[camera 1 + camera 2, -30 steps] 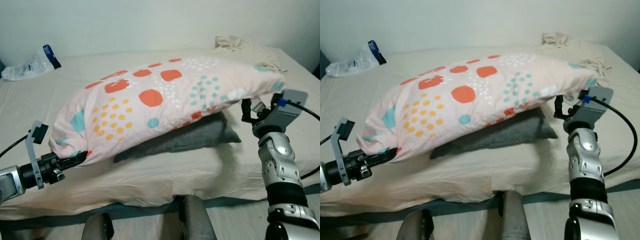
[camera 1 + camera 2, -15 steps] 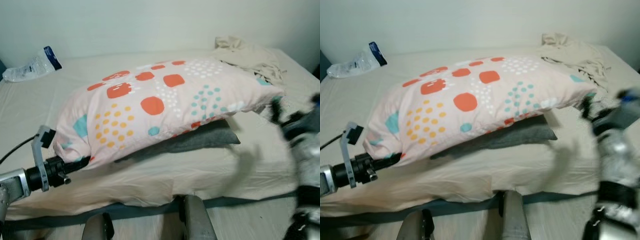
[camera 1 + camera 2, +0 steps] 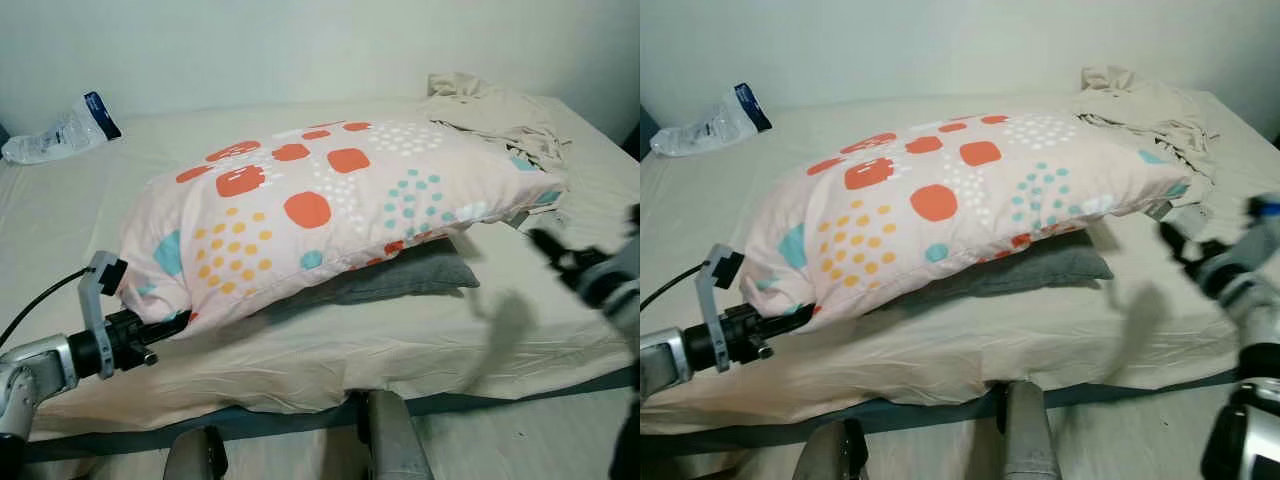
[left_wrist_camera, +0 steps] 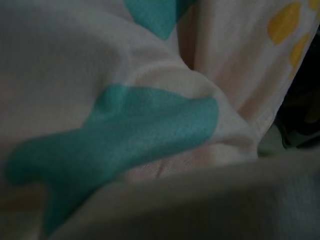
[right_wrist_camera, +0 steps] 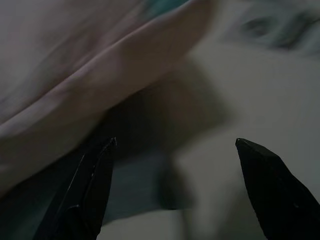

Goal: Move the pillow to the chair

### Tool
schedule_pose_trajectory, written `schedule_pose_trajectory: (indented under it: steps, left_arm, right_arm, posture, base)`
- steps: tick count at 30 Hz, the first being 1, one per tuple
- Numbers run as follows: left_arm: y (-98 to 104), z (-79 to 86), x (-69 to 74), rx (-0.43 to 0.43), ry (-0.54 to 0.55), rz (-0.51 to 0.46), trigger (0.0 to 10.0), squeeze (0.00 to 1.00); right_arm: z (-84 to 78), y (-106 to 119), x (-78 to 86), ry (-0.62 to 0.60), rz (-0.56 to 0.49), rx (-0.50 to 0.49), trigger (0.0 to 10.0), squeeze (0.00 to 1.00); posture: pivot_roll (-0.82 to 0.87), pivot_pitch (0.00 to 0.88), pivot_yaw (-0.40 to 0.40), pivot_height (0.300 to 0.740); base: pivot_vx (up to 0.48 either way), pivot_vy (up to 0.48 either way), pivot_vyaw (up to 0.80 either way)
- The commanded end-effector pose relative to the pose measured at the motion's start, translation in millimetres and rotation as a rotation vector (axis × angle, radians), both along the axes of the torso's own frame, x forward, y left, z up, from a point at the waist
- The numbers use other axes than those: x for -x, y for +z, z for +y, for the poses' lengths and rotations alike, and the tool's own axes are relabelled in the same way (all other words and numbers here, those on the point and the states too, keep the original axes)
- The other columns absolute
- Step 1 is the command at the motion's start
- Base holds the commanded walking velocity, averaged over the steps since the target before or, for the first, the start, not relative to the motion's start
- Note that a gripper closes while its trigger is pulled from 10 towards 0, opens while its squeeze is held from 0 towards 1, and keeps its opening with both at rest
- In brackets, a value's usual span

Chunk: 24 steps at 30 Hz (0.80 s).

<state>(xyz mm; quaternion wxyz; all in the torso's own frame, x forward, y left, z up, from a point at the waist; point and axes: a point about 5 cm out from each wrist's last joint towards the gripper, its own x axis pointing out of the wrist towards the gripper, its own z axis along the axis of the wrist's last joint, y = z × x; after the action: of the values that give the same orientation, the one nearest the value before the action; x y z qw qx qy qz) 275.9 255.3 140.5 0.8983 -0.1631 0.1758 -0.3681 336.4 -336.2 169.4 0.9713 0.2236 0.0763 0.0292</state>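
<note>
The pink pillow (image 3: pixel 330 210) with orange, yellow and teal spots lies across the bed (image 3: pixel 300 360), resting partly on a dark grey pillow (image 3: pixel 410 282). My left gripper (image 3: pixel 168 323) is at the pillow's near left corner, shut on the fabric, and a black fingertip shows on top of that corner. The pillow cloth (image 4: pixel 150 120) presses right against the lens in the left wrist view. My right gripper (image 3: pixel 558 256) is blurred, off to the right of the pillow and apart from it. It is open, with its black fingers (image 5: pixel 92 185) spread wide over the sheet beside the pillow's edge (image 5: pixel 100 85).
A clear plastic bag (image 3: pixel 60 128) lies at the bed's far left. Crumpled beige clothes (image 3: pixel 490 100) sit at the far right corner. A pale wall runs behind the bed. The bed's front edge is just before me, with grey rounded parts (image 3: pixel 390 440) below it.
My right gripper has let go of the pillow's right end and swung away to the right. The pillow has dropped onto the grey pillow. The left gripper keeps its corner.
</note>
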Motion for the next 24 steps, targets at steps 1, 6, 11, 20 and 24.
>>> schedule_pose_trajectory:
  steps: [1, 6, 11, 20, 24]
  left_arm:
    - [-8, -0.8, 2.6, -0.003, 0.007, 0.031, 0.0, 0.00]
    - [-7, -3.8, 5.7, 0.005, -0.003, 0.028, 0.0, 0.00]
    - [-8, -5.1, 10.0, 0.013, -0.010, 0.039, 0.0, 0.00]
    - [-11, -8.0, 12.8, 0.007, -0.017, 0.049, 0.0, 0.00]
    - [-16, -8.2, 14.6, -0.003, -0.020, 0.064, 0.0, 0.00]
  right_arm:
    - [0.2, 11, -3.6, 0.022, -0.082, -0.027, 10.0, 1.00]
    - [21.4, 31, -17.1, 0.160, -0.294, -0.222, 10.0, 1.00]
    - [38.0, 42, -24.2, 0.262, -0.387, -0.270, 10.0, 1.00]
    - [11.3, 51, -24.7, -0.094, -0.422, -0.122, 10.0, 1.00]
    - [-16.1, 48, -13.2, -0.260, -0.403, -0.196, 10.0, 1.00]
  posture:
    - [-0.06, 0.229, -0.005, 0.581]
    - [-0.04, 0.237, -0.009, 0.581]
    - [-0.04, 0.238, -0.011, 0.581]
    - [-0.04, 0.229, -0.018, 0.581]
    - [-0.04, 0.229, -0.011, 0.581]
  base:
    - [0.000, 0.000, 0.00]
    - [0.000, 0.000, 0.00]
    - [0.000, 0.000, 0.00]
    - [0.000, 0.000, 0.00]
    - [0.000, 0.000, 0.00]
